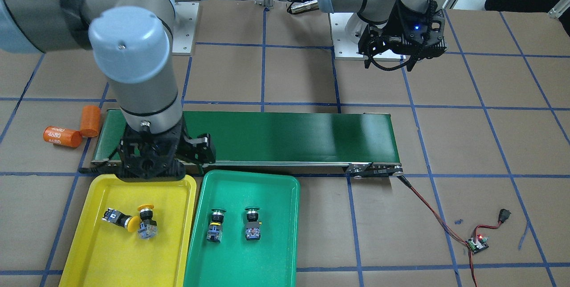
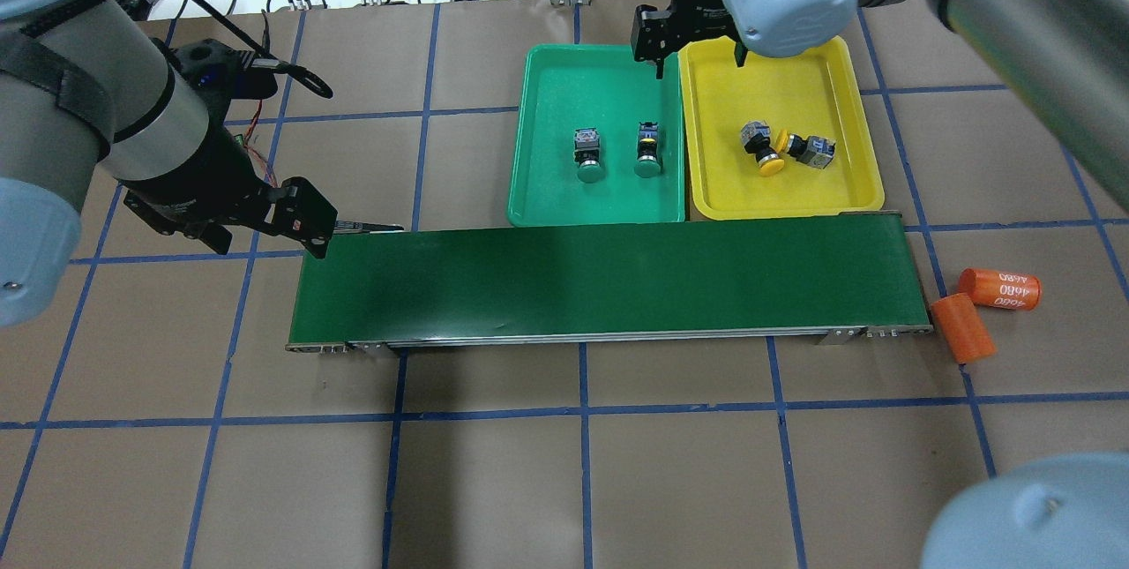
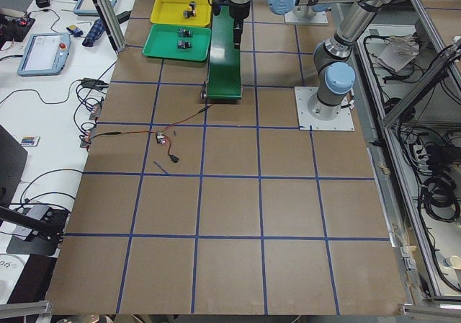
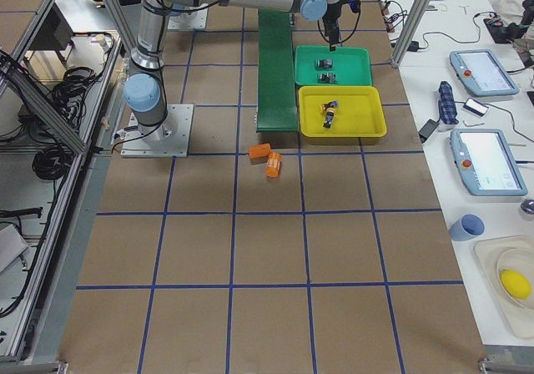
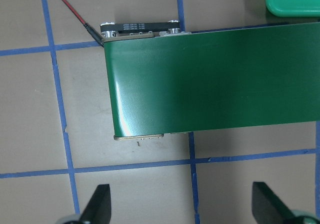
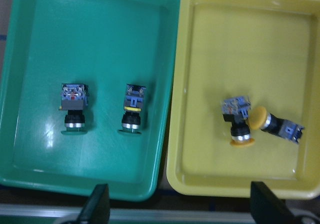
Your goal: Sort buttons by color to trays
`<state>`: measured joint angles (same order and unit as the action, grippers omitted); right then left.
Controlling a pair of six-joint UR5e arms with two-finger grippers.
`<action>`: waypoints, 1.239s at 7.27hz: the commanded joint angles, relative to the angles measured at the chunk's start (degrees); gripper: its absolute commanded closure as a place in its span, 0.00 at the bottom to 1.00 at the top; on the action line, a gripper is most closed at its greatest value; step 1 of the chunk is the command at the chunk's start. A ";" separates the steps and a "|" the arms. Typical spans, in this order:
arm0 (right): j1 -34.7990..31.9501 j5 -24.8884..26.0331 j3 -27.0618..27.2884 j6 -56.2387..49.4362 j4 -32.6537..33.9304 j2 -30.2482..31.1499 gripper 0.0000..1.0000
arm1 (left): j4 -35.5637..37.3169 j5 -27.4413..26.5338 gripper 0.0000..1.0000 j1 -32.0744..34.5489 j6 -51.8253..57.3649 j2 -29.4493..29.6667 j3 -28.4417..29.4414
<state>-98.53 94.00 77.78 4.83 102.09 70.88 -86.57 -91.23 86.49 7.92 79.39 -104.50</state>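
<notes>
I see the green buttons (image 6: 73,106) in the green tray (image 6: 110,44) and the yellow buttons (image 6: 239,121) in the yellow tray (image 6: 240,49). My left tool (image 5: 182,209) and right tool (image 6: 181,209) are wide open.

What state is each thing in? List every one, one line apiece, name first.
Left pincer, open, empty.
Right pincer, open, empty.
Yellow buttons, both lying in the yellow tray, touching.
Green buttons, both lying in the green tray, apart.
Conveyor belt, nothing on it.
Circuit board, red light lit.
</notes>
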 commanded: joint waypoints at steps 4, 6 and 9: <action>1.23 -1.10 11.22 0.18 -15.08 20.67 0.00 | 0.52 0.00 0.00 0.00 -0.10 0.06 0.00; 1.32 -0.93 14.24 -3.39 -14.82 25.26 0.00 | 0.97 0.00 0.00 0.00 0.16 0.06 -0.09; 1.67 -0.93 14.16 -6.50 -10.60 25.01 0.00 | 1.05 0.09 0.00 0.00 -0.27 0.23 0.00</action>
<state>-97.02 93.00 91.85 -0.98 90.02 96.00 -85.56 -91.21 86.46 7.92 79.56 -104.51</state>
